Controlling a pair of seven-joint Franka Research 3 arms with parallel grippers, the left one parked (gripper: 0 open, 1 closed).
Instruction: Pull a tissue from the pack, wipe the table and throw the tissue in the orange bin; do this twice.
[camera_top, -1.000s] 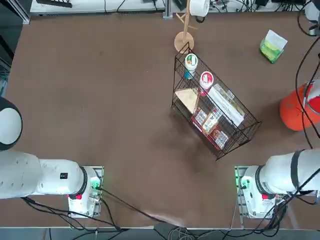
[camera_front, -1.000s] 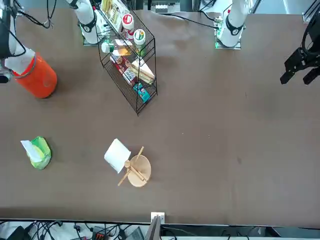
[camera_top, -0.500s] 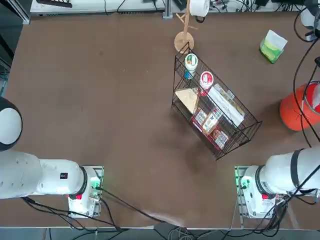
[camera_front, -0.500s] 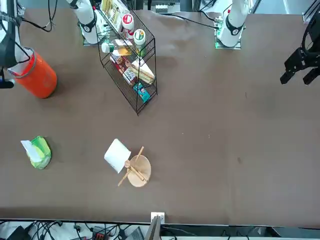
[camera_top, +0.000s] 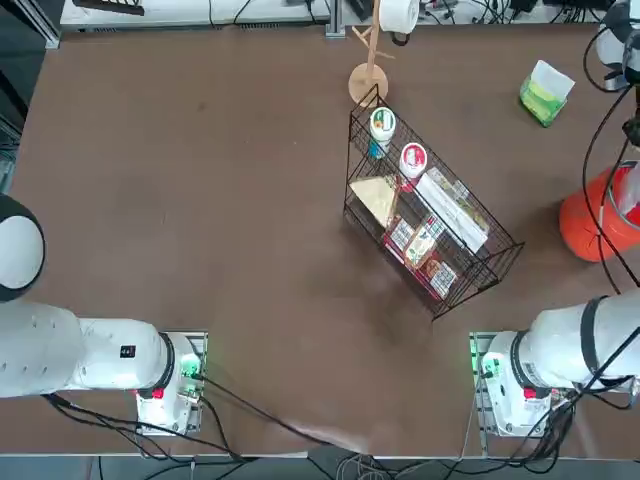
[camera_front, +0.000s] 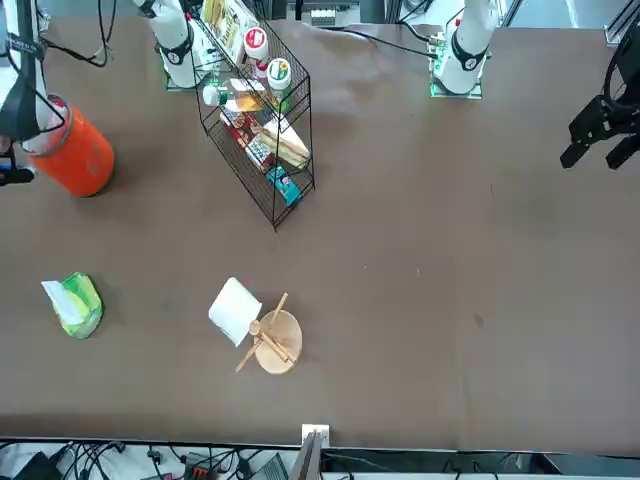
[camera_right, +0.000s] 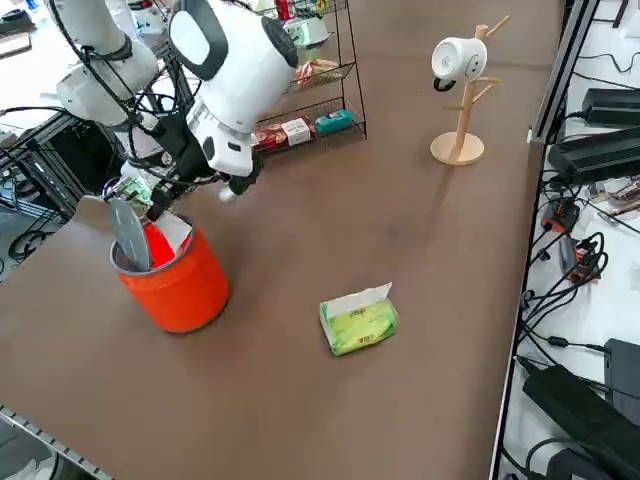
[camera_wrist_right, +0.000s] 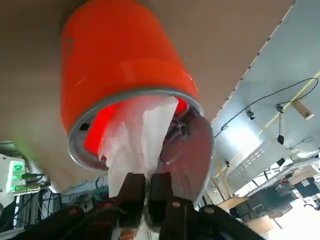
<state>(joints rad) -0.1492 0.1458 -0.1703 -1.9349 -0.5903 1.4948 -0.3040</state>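
The orange bin (camera_top: 588, 216) (camera_front: 78, 158) (camera_right: 182, 282) stands near the right edge of the table (camera_top: 200, 200). My right gripper (camera_wrist_right: 146, 192) (camera_right: 133, 195) hovers just above the bin's rim. Its fingers are pinched on a white tissue (camera_wrist_right: 136, 134), which hangs down into the bin's mouth (camera_wrist_right: 115, 65). The tissue (camera_right: 176, 234) also shows white inside the rim. The green pack (camera_top: 545, 95) (camera_front: 75, 303) (camera_right: 358, 320) lies farther back on the table, a white sheet sticking out of its top, well apart from the gripper.
A black wire basket (camera_top: 430, 215) with red-and-white cups and a long white box sits mid-table. Behind it a wooden stand (camera_top: 368, 80) carries a white mug (camera_top: 398, 12). Cables (camera_top: 606, 110) trail from my right arm past the bin.
My right wrist has come down a little above the bin, with the tissue still between the fingers. The bin and the pack have not moved.
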